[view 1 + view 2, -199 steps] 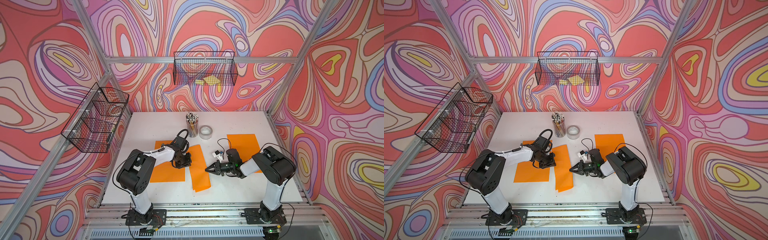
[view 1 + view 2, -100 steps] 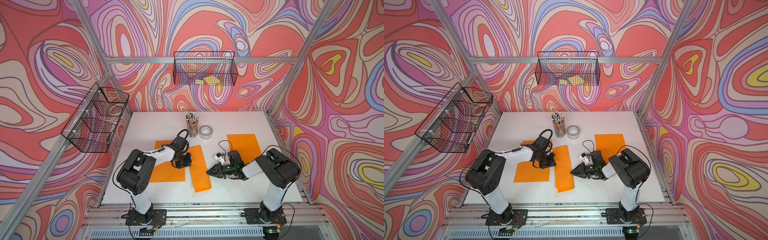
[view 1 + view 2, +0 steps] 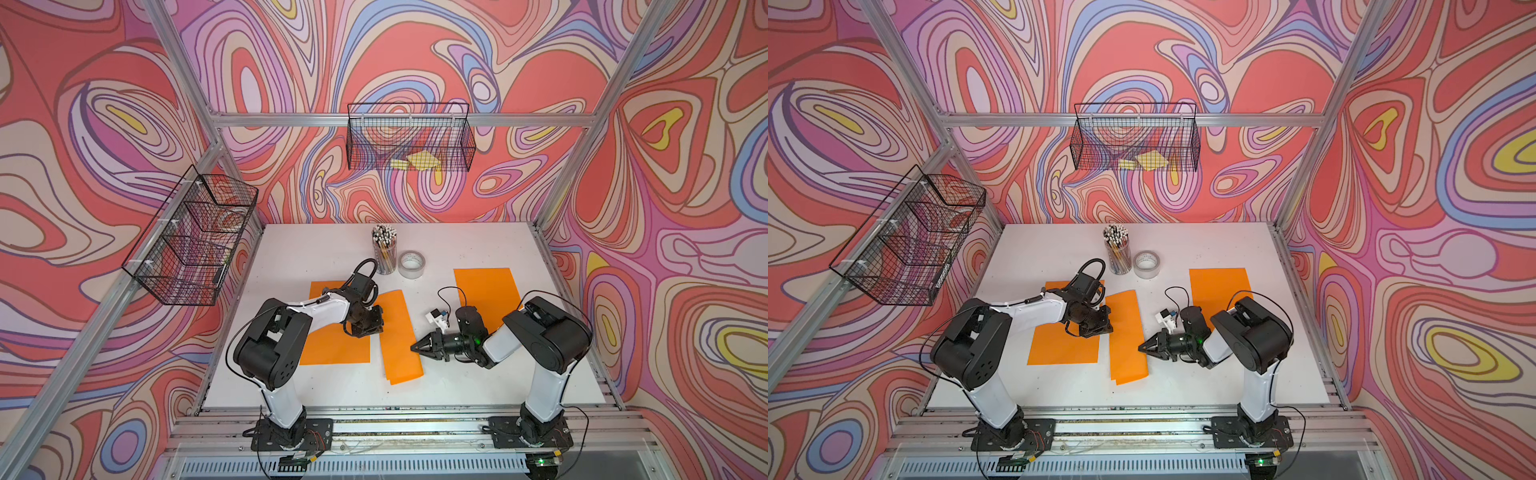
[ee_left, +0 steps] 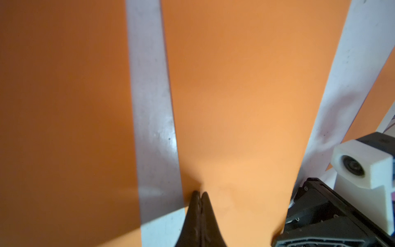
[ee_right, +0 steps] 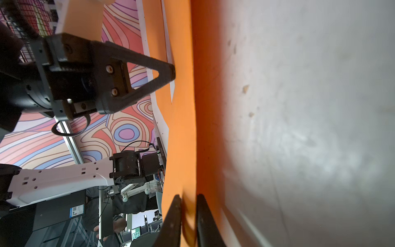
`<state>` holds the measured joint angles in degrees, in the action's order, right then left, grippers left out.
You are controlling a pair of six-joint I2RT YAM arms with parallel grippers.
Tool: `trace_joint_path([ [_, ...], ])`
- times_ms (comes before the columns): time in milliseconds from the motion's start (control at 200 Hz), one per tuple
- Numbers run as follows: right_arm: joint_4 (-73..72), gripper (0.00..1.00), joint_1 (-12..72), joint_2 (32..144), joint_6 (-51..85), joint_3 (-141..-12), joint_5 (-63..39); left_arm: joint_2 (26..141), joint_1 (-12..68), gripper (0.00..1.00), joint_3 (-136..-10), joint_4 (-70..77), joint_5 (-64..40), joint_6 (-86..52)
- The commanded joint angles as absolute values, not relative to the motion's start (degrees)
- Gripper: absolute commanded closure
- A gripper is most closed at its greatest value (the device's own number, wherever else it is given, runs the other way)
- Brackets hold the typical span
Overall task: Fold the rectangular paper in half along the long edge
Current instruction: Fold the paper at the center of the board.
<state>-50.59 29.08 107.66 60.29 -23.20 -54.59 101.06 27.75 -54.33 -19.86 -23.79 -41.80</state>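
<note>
Left sheet [image 3: 332, 347]: A full orange sheet lying flat on the counter [image 3: 457, 245], partly under the left arm. Treat it as a spare and leave it alone.
Left hand [image 3: 377, 328]: Closed to a point and gripping nothing. In the left wrist view its tip bears down on the paper just inside the left long edge.
Paper [image 3: 400, 338]: A narrow orange strip lying flat on the counter between the two hands. It looks already doubled, because a second layer peeks out at the near end in both top views.
Handling: Expect it to be light, thin and limp, and to slip on the smooth counter. It will likely slide or buckle if you push it sideways unpinned. Any stray crease is likely to stay.
Where to hold: Pinch shallowly at a free long edge. Elsewhere, press it flat with a closed tip.
Right hand [image 3: 417, 347]: Set low at the paper's right long edge, toward the near end. The jaws stand narrowly apart. In the right wrist view the orange edge lies in the gap, but you cannot tell whether the pads touch it.
Right sheet [image 3: 486, 291]: Another full orange sheet lying flat, partly under the right arm and well apart from the paper.
</note>
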Motion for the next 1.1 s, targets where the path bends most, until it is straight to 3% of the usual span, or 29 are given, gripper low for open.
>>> trace_joint_path([
  [0,-50.57,0.89,29.58,107.17,61.35,-21.13,-54.25,106.61,28.39,1.0,-50.14,-27.56,-19.24,-41.84],
  [110,-50.08,1.0,29.62,106.7,60.92,-20.74,-54.25,106.86,28.43,1.0,-50.24,-27.52,-19.33,-41.84],
  [300,-50.01,1.0,29.62,106.91,61.08,-20.76,-54.43,107.14,28.41,1.0,-50.19,-27.42,-19.38,-41.84],
  [456,-50.27,0.78,29.79,106.55,61.62,-19.95,-54.49,107.6,28.39,1.0,-50.2,-27.07,-19.58,-41.92],
  [601,-51.24,0.75,30.75,105.67,62.56,-18.42,-54.48,107.78,28.39,1.0,-50.27,-27.07,-19.75,-41.92],
  [826,-51.93,0.8,33.02,104.99,63.35,-16.87,-53.47,107.82,28.39,1.0,-50.45,-27.24,-19.66,-41.84],
  [1096,-57.96,0.98,33.4,106.9,65.77,-14.85,-52.83,107.76,28.4,1.0,-50.49,-27.51,-19.64,-41.75],
])
